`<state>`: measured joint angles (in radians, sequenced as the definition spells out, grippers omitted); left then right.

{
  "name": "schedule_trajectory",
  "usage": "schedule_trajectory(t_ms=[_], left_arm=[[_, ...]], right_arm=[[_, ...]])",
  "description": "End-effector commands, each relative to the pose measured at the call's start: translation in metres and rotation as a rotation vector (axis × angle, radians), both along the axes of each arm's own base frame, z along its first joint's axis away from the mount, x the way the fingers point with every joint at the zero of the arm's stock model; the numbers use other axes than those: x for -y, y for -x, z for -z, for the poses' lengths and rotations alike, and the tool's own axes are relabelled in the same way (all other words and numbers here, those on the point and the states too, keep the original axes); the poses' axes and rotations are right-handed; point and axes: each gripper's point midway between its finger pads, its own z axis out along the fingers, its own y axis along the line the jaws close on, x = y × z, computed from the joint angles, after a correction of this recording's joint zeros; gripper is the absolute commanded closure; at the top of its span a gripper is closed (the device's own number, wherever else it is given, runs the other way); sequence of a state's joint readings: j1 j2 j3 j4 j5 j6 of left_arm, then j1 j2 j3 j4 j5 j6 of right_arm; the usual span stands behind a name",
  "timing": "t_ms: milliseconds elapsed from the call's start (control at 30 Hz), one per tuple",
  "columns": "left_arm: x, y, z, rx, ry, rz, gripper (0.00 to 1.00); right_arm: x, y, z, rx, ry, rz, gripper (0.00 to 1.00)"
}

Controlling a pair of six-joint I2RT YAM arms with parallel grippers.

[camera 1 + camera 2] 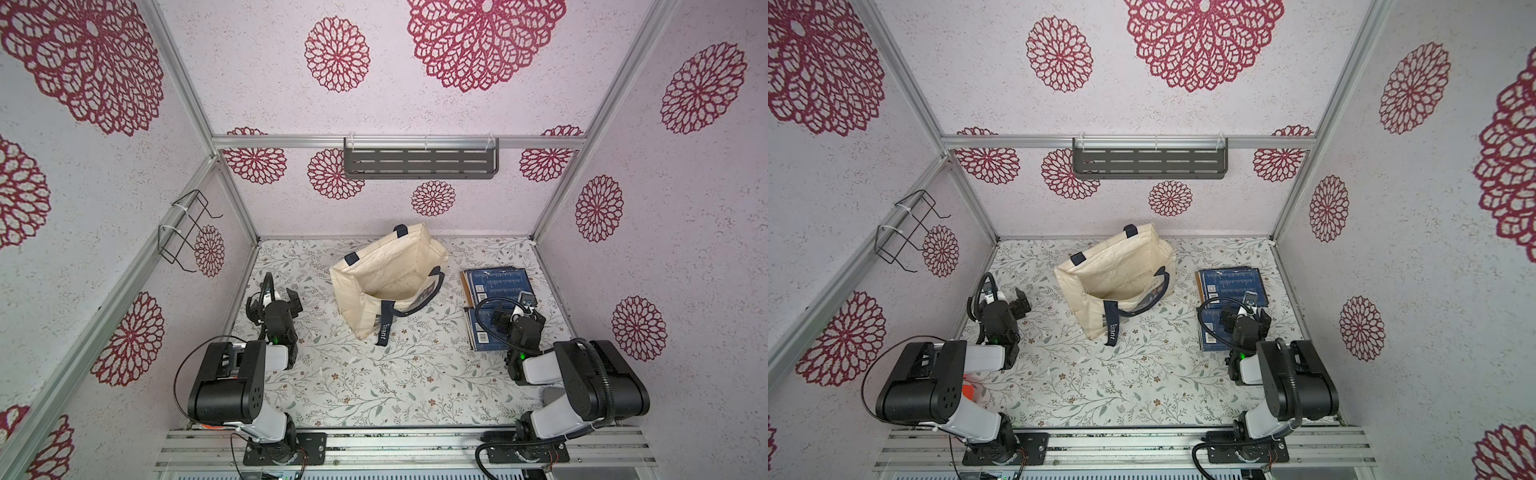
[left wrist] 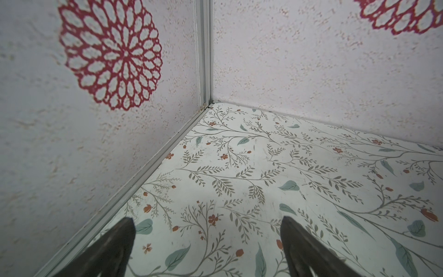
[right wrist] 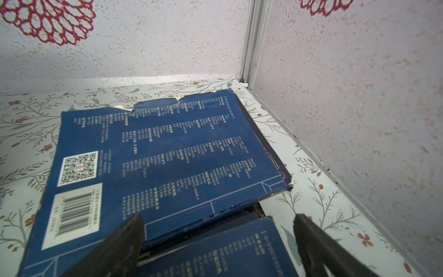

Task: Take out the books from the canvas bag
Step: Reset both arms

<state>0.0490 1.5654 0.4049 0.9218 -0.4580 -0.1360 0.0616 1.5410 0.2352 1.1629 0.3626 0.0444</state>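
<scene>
Both your pincers are spread wide and hold nothing. The right gripper (image 3: pixel 217 219) hangs just above the books (image 1: pixel 498 284), and the left gripper (image 2: pixel 207 219) sits over bare table (image 1: pixel 374 374) at the left of the frame in both top views. The books lie in two flat piles right of centre, just beside each other and well apart from the canvas bag (image 1: pixel 386 274), which stands open-mouthed in the middle.

From above, the bag's inside shows only cream cloth, so the job looks close to done (though its near wall hides a strip of the bottom, and a thin book lying flat there would not show). If you stop now you could leave one behind, so check before you call it.

The closer risk is at the right. A drop from here would land the open jaws on the top cover. A tip could snag its torn edge (image 3: pixel 177 98) or push the pile askew. If you swing low toward the bag, you may hook the navy handle (image 1: pixel 384 328) trailing on the table and pull the soft bag over.
</scene>
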Motion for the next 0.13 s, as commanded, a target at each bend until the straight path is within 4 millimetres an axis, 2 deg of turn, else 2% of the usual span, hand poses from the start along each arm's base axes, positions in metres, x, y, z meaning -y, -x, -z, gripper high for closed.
schedule_trajectory(t_ms=[0, 100], left_arm=[[-0.0032, -0.0019, -0.0025, 0.011, 0.012, -0.003, 0.02], [-0.0041, 0.0013, -0.0029, 0.018, 0.013, -0.006, 0.02]], right_arm=[[0.0008, -0.0058, -0.0176, 0.066, 0.002, 0.001, 0.01], [0.0005, -0.0059, -0.0180, 0.068, 0.001, 0.000, 0.01]])
